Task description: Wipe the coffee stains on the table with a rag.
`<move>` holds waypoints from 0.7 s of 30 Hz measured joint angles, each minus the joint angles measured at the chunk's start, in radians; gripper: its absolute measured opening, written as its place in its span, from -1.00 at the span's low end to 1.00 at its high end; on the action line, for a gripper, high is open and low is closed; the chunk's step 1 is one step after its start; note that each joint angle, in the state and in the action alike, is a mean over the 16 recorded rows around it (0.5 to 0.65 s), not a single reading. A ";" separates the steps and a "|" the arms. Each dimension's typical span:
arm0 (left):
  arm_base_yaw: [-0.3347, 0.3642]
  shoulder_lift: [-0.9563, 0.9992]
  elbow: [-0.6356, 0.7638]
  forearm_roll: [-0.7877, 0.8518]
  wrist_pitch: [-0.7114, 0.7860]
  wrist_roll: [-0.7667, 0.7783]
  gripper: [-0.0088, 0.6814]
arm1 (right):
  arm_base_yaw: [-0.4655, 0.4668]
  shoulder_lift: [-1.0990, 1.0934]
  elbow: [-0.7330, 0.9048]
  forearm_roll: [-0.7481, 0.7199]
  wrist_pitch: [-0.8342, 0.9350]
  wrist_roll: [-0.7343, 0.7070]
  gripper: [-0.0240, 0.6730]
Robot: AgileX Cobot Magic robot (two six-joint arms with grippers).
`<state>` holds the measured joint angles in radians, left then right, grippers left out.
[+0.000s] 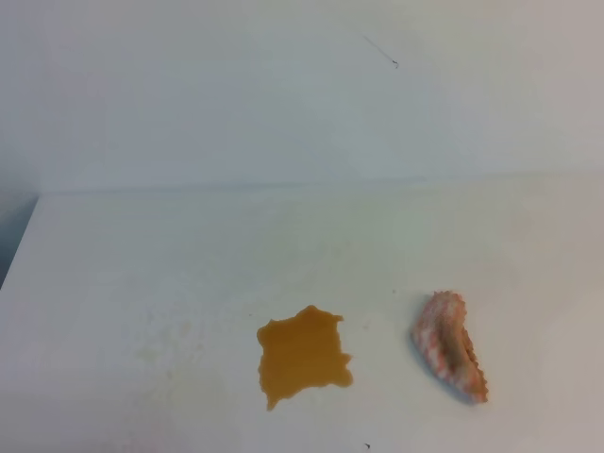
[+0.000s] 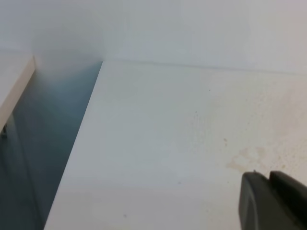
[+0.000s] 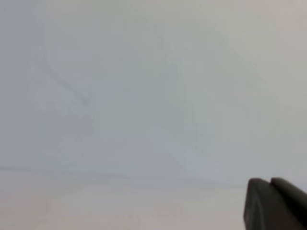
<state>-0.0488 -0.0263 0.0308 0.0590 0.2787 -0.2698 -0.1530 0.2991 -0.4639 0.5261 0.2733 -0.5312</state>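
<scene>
An orange-brown coffee stain [image 1: 302,355] with a ragged edge lies on the white table [image 1: 142,274], near its front middle. To its right sits the rag [image 1: 450,345], a bunched pink-and-white checked lump with a brownish fold, apart from the stain. Neither gripper shows in the exterior high view. In the left wrist view the left gripper [image 2: 268,175] juts in at the bottom right, its dark fingers pressed together with nothing between them, over pale tan smears [image 2: 247,158]. The right gripper [image 3: 270,181] looks the same in the right wrist view, facing the blurred white wall.
The table's left edge [image 2: 79,143] drops to a dark gap, with another pale surface [image 2: 14,81] beyond it. A plain white wall [image 1: 283,94] rises behind the table. Faint yellowish marks [image 1: 165,344] lie left of the stain.
</scene>
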 joint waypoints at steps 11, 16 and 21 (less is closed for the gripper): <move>0.000 0.000 0.000 0.000 0.000 0.000 -0.97 | 0.087 0.687 -0.202 0.416 0.057 -0.306 -0.94; 0.000 0.000 0.000 0.000 0.000 0.000 -0.97 | 0.239 1.023 -0.262 0.573 -0.046 -0.507 -0.93; 0.000 0.000 0.000 0.000 0.000 0.000 -0.97 | 0.423 1.293 -0.340 0.646 -0.145 -0.630 -0.87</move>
<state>-0.0488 -0.0263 0.0308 0.0590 0.2787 -0.2698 0.2696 1.5917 -0.8038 1.1723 0.1280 -1.1614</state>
